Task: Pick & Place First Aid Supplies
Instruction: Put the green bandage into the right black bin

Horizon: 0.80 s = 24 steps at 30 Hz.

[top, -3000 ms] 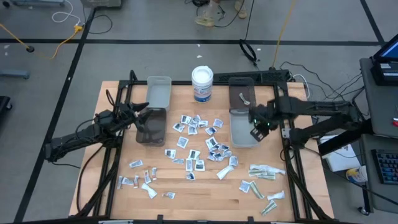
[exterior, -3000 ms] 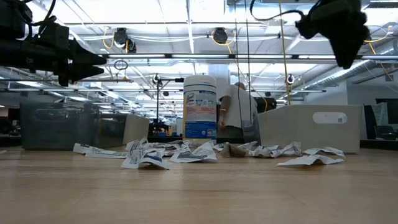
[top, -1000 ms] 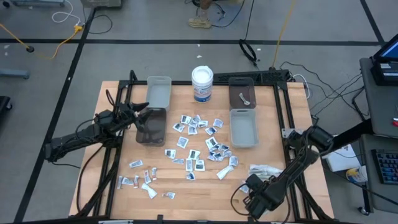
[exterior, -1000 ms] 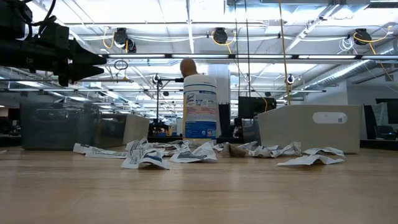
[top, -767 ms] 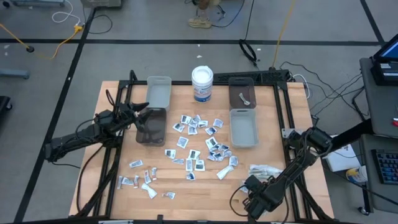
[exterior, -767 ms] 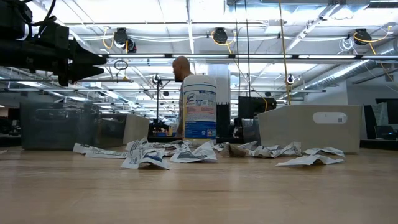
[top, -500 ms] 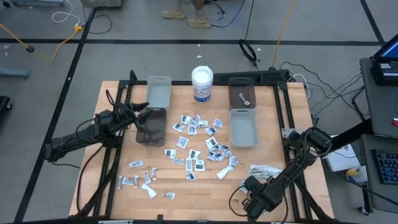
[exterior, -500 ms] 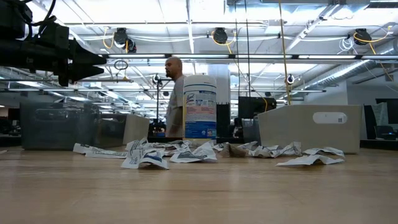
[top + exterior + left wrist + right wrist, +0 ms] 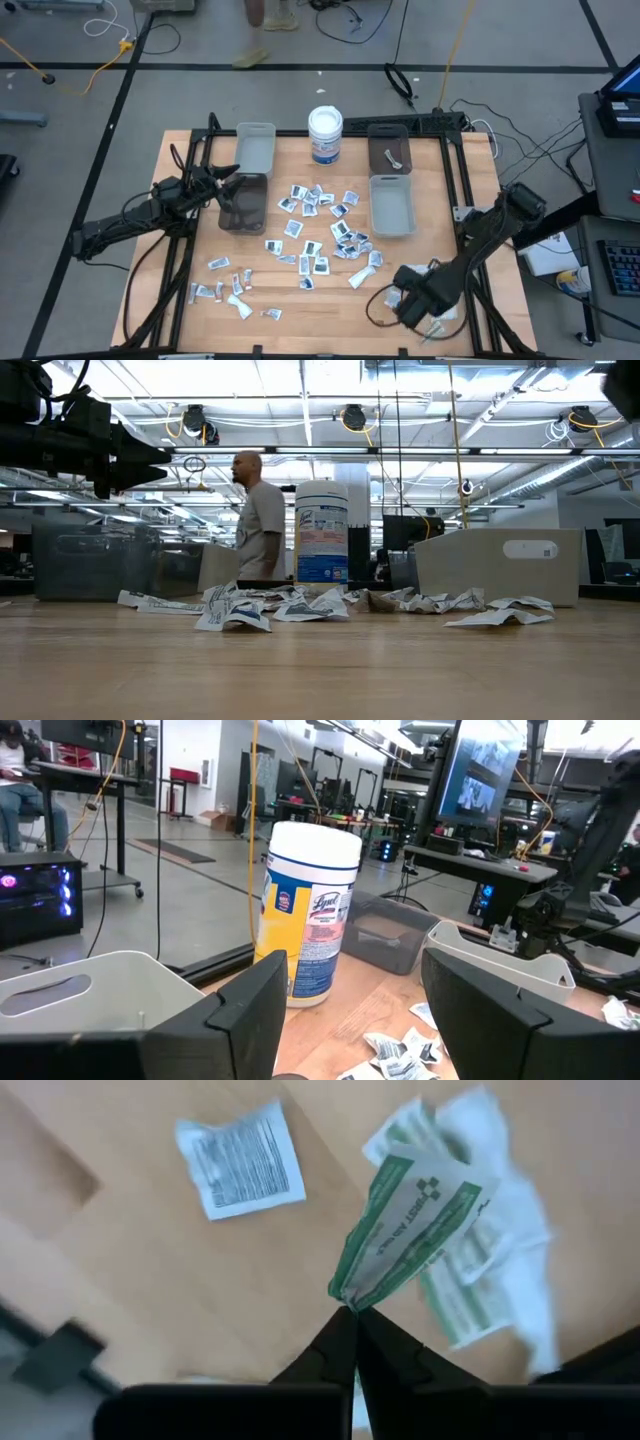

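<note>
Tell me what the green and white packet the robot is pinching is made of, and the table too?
The green and white packet in the right gripper looks like thin paper or foil-lined paper with a slight sheen: it is flat, printed, and creases where the fingers pinch it. I can't tell which. The table looks like pale wood with a smooth finish, since it shows plank lines.

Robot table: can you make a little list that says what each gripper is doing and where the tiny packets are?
right gripper: shut on a green-and-white sachet, near the table's front right corner
left gripper: open, waiting by the dark bin
loose packets: scattered mid-table
white tub: upright at the back
person: in the room behind the table
</note>
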### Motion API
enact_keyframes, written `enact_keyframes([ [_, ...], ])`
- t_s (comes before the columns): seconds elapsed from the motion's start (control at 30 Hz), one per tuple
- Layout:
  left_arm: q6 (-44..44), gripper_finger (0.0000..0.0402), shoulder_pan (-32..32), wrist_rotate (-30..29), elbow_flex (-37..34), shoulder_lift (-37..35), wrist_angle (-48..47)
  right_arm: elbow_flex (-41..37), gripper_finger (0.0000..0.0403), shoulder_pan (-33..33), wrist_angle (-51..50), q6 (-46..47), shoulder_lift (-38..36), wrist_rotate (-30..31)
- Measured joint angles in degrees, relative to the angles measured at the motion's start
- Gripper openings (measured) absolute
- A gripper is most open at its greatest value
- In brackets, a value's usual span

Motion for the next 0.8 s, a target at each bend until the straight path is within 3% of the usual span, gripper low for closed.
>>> enact_keyframes([
  [0.43,0.0,0.0237,-0.01,0.0,0.0,0.01,0.0,0.04,0.0001,-12.59,-4.41,-29.38,-11.23,0.27],
  [0.8,0.0,0.0237,0.0,0.0,0.0,-0.01,0.0,0.04,0.0,-33.68,-4.58,-48.63,-11.66,0.06],
])
